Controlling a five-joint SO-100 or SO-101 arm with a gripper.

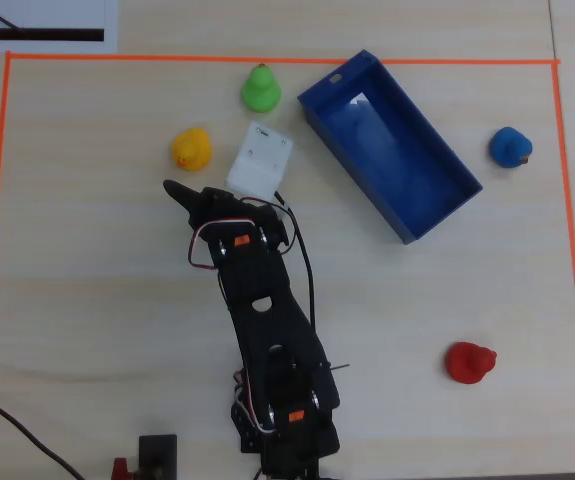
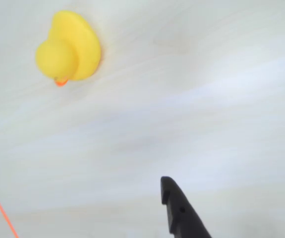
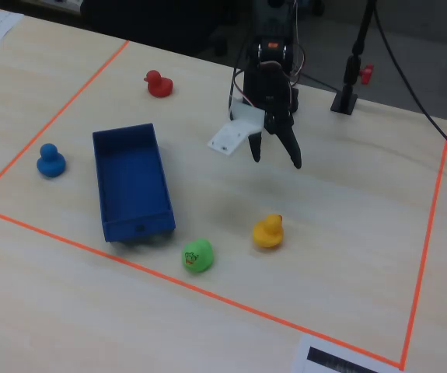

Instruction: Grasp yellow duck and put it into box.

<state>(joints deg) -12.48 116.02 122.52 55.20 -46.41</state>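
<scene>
gripper finger: nearest the lens in the wrist view we see one black finger point(image 2: 179, 213) rising from the bottom edge, nothing touching it.
gripper point(image 3: 276, 154): in the fixed view we see its two dark fingers spread apart and pointing down, nothing between them, raised above the table; we read it as parted and empty.
yellow duck point(image 2: 69, 47): we find it at the upper left of the wrist view, orange beak pointing down in the picture, resting on the table and well apart from the finger. in the overhead view the yellow duck point(image 1: 191, 149) sits just up-left of the arm's tip; in the fixed view it point(image 3: 269, 231) stands nearer the camera than the gripper, not touching it.
box point(image 1: 457, 180): we see the dark-blue open tray lying diagonally at upper right of the overhead view, with no duck inside; in the fixed view the box point(image 3: 106, 179) lies left of the yellow duck, well apart.
green duck point(image 1: 260, 89): between the yellow duck and the box in the overhead view, touching neither.
blue duck point(image 1: 510, 146): outside the box, beyond its far side from the arm.
red duck point(image 1: 469, 362): alone at lower right of the overhead view.
orange tape line point(image 1: 267, 60): frames the light wooden table point(image 1: 87, 300) around all the ducks.
white plate point(image 1: 260, 160): we see it on the arm's wrist.
</scene>
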